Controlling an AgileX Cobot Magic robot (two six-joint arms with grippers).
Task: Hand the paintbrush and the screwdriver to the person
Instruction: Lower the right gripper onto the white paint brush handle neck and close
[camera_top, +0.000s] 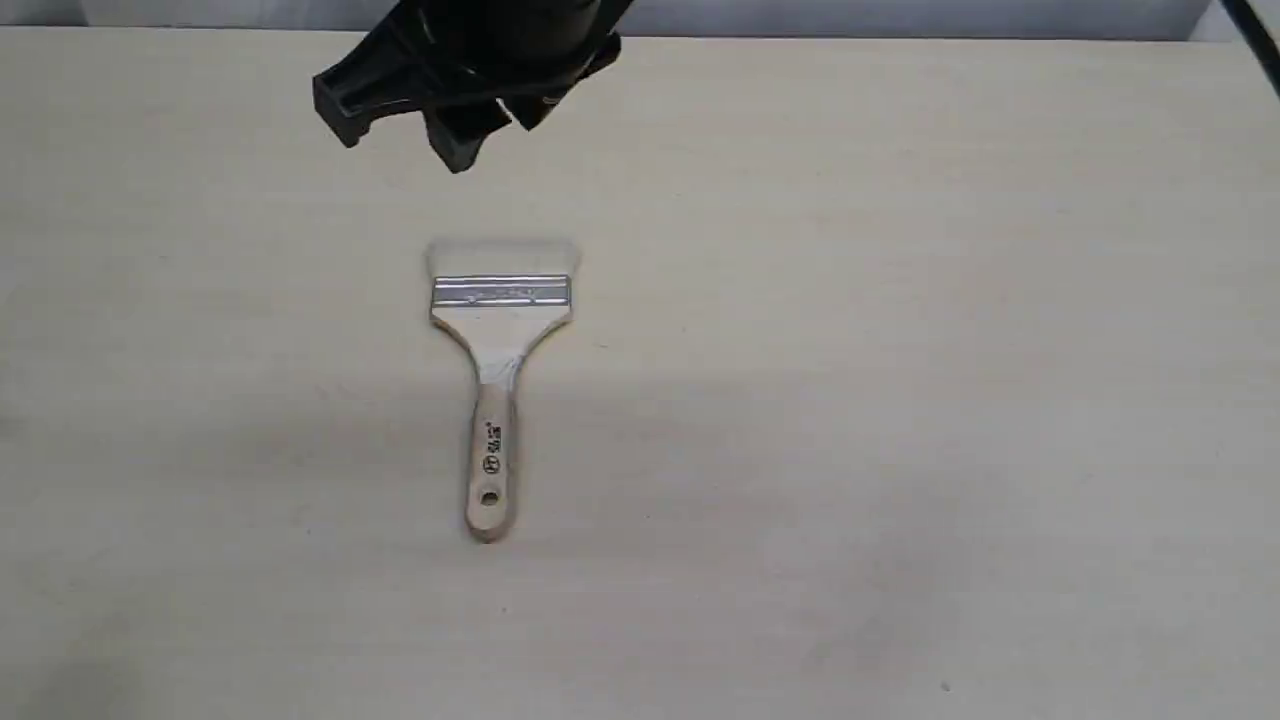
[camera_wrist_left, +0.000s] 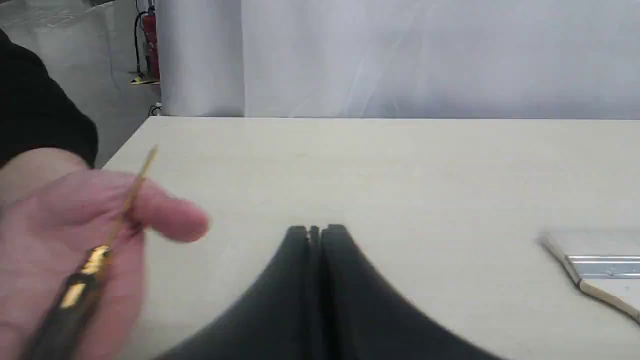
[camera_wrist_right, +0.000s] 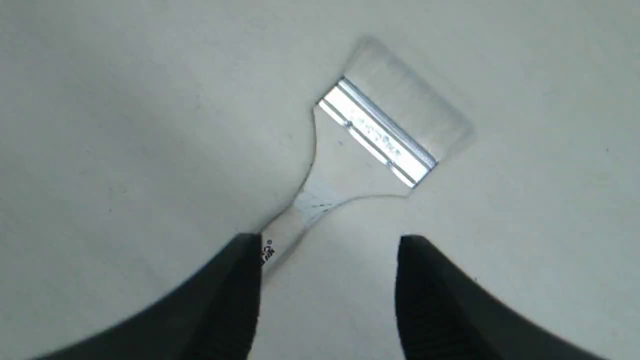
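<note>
Above the paintbrush (camera_top: 498, 340), its print (camera_top: 492, 452) unreadable, right gripper (camera_wrist_right: 330, 239) gapes; left gripper (camera_wrist_left: 316, 230) closed near the hand (camera_wrist_left: 55, 240) clasping the screwdriver (camera_wrist_left: 100, 245).

Exterior view: mounted high, pitched steeply down onto the pale surface (camera_top: 900, 420). The far edge of the surface runs along the top of the frame. Mid range; the whole paintbrush (camera_top: 500, 340) lies left of centre.

Left wrist view: low, behind the left tool (camera_wrist_left: 315, 230), facing almost level across the surface to its far edge and a white backdrop (camera_wrist_left: 400, 55). The right frame edge cuts the paintbrush (camera_wrist_left: 600, 267).

Right wrist view: close, facing nearly straight down past the right tool (camera_wrist_right: 330, 240).

Overlap: all three views take in the paintbrush and the surface around it.
</note>
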